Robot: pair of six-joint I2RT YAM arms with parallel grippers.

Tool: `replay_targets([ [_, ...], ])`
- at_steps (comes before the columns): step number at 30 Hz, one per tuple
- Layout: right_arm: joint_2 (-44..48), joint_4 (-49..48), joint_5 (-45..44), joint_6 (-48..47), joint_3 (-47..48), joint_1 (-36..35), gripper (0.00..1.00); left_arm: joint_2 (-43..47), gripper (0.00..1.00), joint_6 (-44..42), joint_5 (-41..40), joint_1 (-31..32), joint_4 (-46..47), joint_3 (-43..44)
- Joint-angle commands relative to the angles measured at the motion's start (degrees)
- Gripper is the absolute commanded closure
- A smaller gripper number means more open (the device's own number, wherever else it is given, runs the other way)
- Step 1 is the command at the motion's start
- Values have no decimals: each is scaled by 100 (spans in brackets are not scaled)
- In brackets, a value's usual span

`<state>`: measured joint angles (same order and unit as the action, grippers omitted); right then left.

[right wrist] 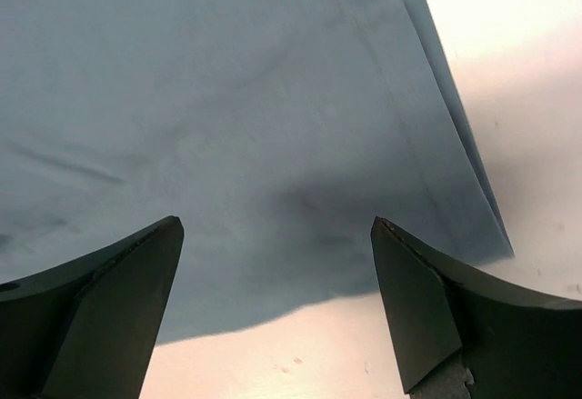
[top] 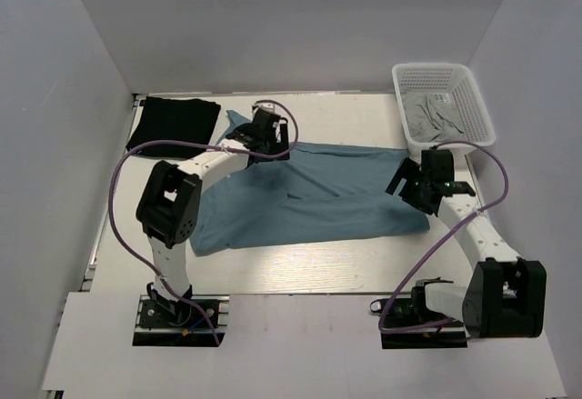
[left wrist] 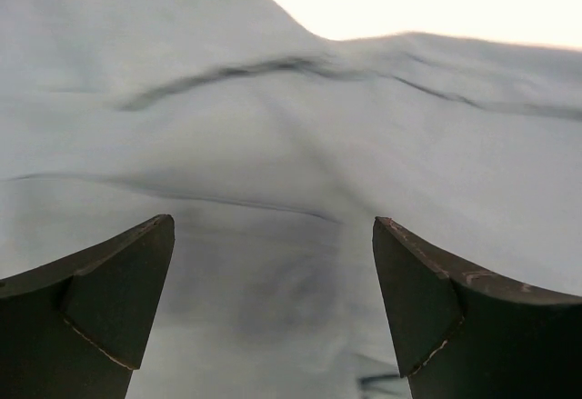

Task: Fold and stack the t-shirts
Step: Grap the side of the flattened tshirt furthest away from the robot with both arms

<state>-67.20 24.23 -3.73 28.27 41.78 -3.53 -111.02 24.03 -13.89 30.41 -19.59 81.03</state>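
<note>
- On table point(top: 300, 272) centre: teal shirt point(top: 309, 199), spread out.
- Far left corner: black shirt point(top: 173, 122), folded.
- Over teal shirt: left gripper point(left wrist: 273, 235), right gripper point(right wrist: 273, 235), both released, empty.

At the far right corner of your desk point(top: 309, 267) you have 1 white mesh basket point(top: 479, 113), standing upright near the right wall. A crumpled grey cloth point(top: 435, 119) lies inside it, bunched toward its near end. The desk top is pale with a faint wood grain. White panels point(top: 273, 26) close it in at the back and on 2 sides.
</note>
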Motion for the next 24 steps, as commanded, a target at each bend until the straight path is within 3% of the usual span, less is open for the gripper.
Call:
replay_targets([
  [1, -389, -454, 30, -93, 734, -43, 10, 495, 0, 172, -1359, -219, -579, 333],
  [8, -918, -866, 171, -164, 1280, -113, 10, -646, 0, 304, -1240, -1132, -1047, 2027],
  [17, -1146, -893, -268, -270, 1666, -148, 10, -2370, 0, -135, -729, -1652, -1196, 4304],
  [24, -1348, -885, -278, -199, 1930, -148, 10, -2757, 0, -329, -370, -1758, -425, 4167],
])
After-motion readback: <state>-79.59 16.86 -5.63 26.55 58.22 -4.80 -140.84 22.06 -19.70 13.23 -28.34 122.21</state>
